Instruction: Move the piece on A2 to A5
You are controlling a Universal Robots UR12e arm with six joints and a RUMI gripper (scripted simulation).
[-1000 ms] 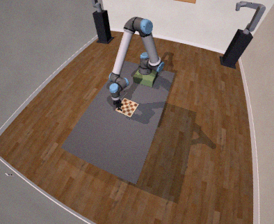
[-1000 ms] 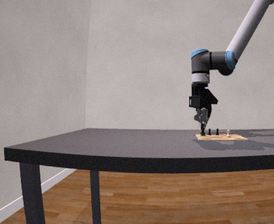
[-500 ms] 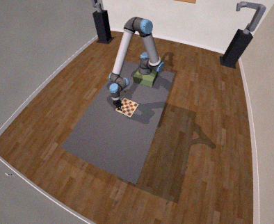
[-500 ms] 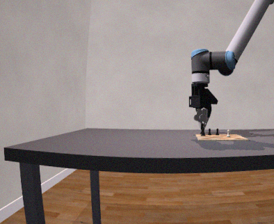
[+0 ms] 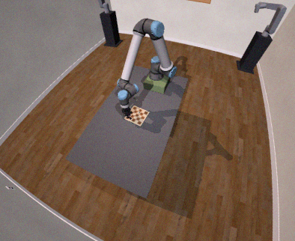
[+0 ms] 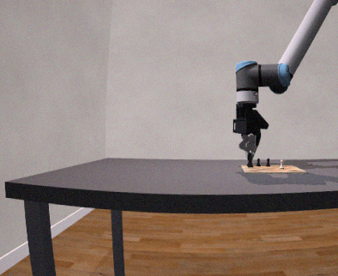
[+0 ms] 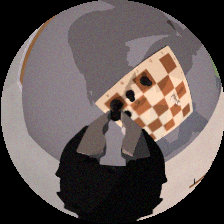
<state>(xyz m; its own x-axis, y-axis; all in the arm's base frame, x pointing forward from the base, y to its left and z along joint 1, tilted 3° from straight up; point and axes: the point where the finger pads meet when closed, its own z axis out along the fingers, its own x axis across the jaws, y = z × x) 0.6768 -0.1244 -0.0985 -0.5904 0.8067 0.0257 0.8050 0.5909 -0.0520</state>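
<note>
A small chessboard [image 7: 152, 95] lies on the dark table; it also shows in the top view [image 5: 138, 115] and the exterior view [image 6: 274, 169]. My gripper [image 7: 115, 110] stands at the board's near-left edge and is shut on a black piece [image 7: 116, 106], which rests at board level in the exterior view [image 6: 250, 162]. Two other black pieces [image 7: 131, 94] [image 7: 145, 80] stand along the same edge row. A white piece [image 7: 174, 98] stands farther in on the board, and it also shows in the exterior view [image 6: 281, 163].
The arm's green base block [image 5: 156, 84] sits behind the board. Two dark pedestals with arms [image 5: 109, 26] [image 5: 254, 50] stand by the far wall. The table edge [image 6: 157, 193] runs in front.
</note>
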